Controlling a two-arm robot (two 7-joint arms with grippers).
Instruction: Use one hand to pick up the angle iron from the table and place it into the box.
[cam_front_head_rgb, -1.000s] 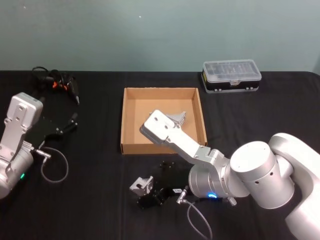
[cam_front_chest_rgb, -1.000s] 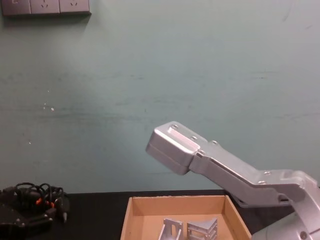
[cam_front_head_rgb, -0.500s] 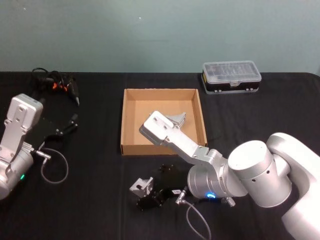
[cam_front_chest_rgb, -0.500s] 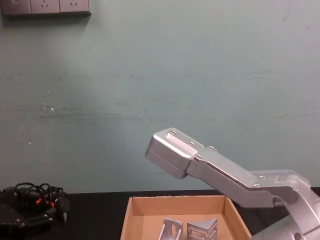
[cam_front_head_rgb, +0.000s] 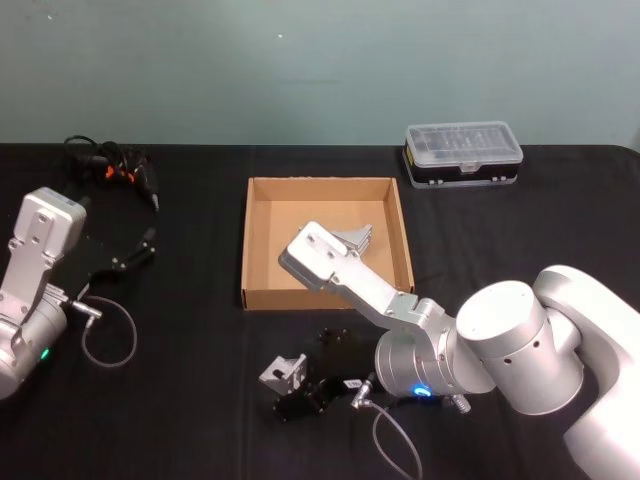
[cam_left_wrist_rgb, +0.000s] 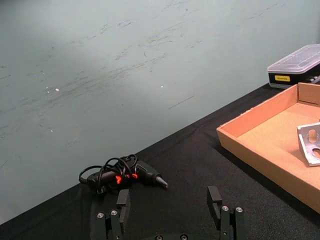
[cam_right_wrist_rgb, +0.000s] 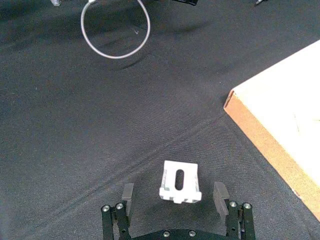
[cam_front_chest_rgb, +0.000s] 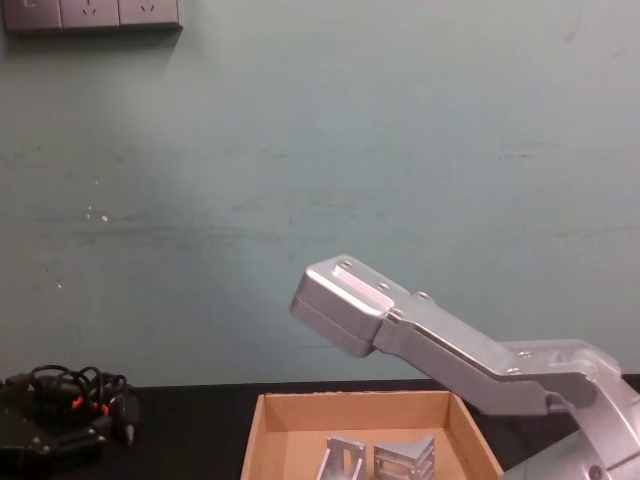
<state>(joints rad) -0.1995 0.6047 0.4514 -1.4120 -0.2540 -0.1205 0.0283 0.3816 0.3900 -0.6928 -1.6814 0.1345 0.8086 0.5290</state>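
Right pincer (cam_right_wrist_rgb: 173, 192) gapes wide — slotted silver angle iron (cam_right_wrist_rgb: 179, 181) sits within, seemingly untouched, on matte table (cam_right_wrist_rgb: 75, 125).

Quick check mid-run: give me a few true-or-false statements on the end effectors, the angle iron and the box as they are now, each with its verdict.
1. The right end effector is open, with the angle iron between its fingers. True.
2. That angle iron is in the box. False: it lies on the table, outside the box.
3. The box is empty. False: brackets lie in it.
4. The left end effector is open and holds nothing. True.
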